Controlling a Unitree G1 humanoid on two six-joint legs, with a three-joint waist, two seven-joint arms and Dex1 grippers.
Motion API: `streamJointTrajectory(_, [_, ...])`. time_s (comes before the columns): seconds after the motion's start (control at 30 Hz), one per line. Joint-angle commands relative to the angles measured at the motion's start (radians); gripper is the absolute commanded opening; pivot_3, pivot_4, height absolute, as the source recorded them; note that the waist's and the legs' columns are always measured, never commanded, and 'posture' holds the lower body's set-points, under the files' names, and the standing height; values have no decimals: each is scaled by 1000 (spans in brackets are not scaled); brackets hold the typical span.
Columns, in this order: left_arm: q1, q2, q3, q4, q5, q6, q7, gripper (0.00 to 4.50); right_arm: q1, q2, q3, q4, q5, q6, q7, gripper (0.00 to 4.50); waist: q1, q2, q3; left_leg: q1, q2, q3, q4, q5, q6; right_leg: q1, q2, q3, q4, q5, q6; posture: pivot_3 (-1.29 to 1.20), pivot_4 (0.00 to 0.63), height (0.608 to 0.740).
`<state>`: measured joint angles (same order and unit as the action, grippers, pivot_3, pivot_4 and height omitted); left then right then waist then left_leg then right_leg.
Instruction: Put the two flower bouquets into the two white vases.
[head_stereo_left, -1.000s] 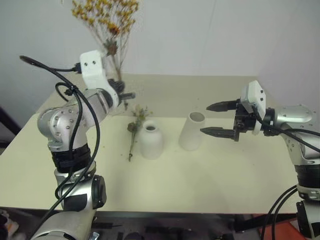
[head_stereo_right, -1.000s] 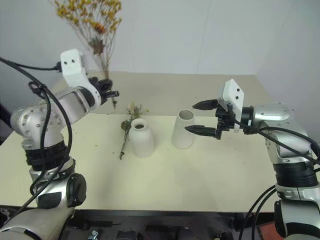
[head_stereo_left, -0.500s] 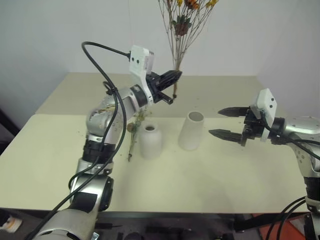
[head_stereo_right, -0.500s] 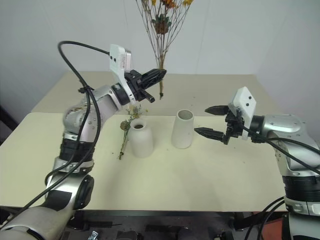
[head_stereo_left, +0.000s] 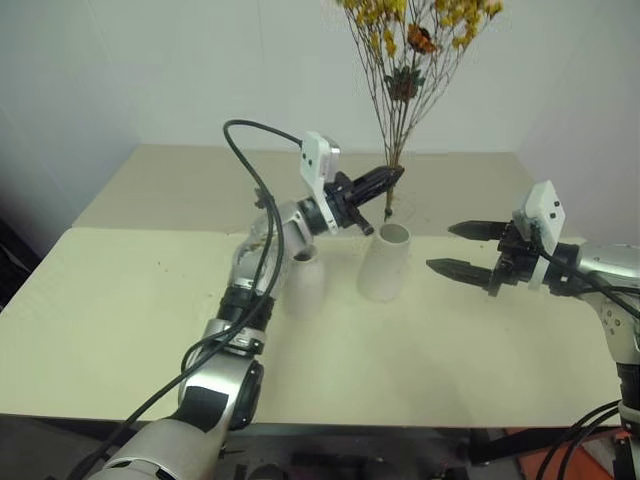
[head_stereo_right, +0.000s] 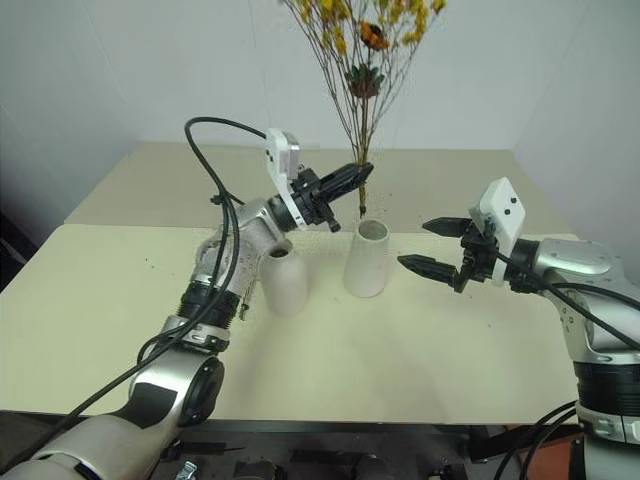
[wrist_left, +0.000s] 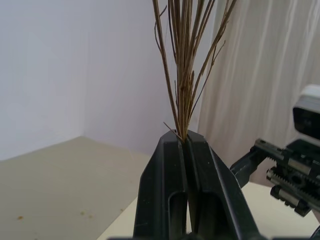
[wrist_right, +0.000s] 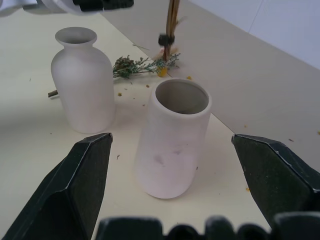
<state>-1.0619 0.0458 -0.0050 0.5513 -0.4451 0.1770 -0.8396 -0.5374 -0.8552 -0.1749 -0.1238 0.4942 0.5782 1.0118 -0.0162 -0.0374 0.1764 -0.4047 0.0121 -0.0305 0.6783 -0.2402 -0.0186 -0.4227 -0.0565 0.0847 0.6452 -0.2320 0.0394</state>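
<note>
Big yellow-orange bouquet (head_stereo_left: 410, 60) pinched at the lower stems in the left tool (head_stereo_left: 385, 180), fingers squeezed tight on the bundle, flowers standing pretty much upright. Stem ends (head_stereo_left: 387, 212) hanging just above and slightly behind the mouth of the tall cone vase (head_stereo_left: 384, 262), not inside it yet. Taking that cone vase as the landmark: short bottle vase (head_stereo_right: 283, 281) standing just beside it on the robot's left, partly hidden behind the left arm in the head views. Small grey-green sprig bunch (wrist_right: 142, 65) lying flat on the bench (head_stereo_left: 120, 320), behind the bottle vase and off to the left of the cone vase, clearest in the right wrist view. Right tool (head_stereo_left: 460, 250) hovering on the right of the cone vase, near but not touching, fingers spread wide apart with nothing between them, pointing toward the vase. Both vases upright and empty. A few crumbs of dried petals scattered on the bench around the cone vase.
</note>
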Motion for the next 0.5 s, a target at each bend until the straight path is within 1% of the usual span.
streamJointTrajectory(0.03, [-40,-30,-5,28,36,-64,0,36,-2,-23,-44,-42,25,12,-13,4500,-1,0,0,0,0,0,0,0,0,0,0,0,0,0,0,0,150,740])
streamJointTrajectory(0.3, [-28,-71,-25,123,143,-138,55,36,17,-29,-61,-67,38,29,-20,4500,2,0,0,0,0,0,0,0,0,1,0,0,0,0,0,0,150,740])
streamJointTrajectory(0.5, [4,-75,-28,96,178,-133,78,36,34,-36,-69,-80,52,31,-28,4500,2,1,-1,2,0,0,0,0,0,2,0,0,0,0,1,0,150,740])
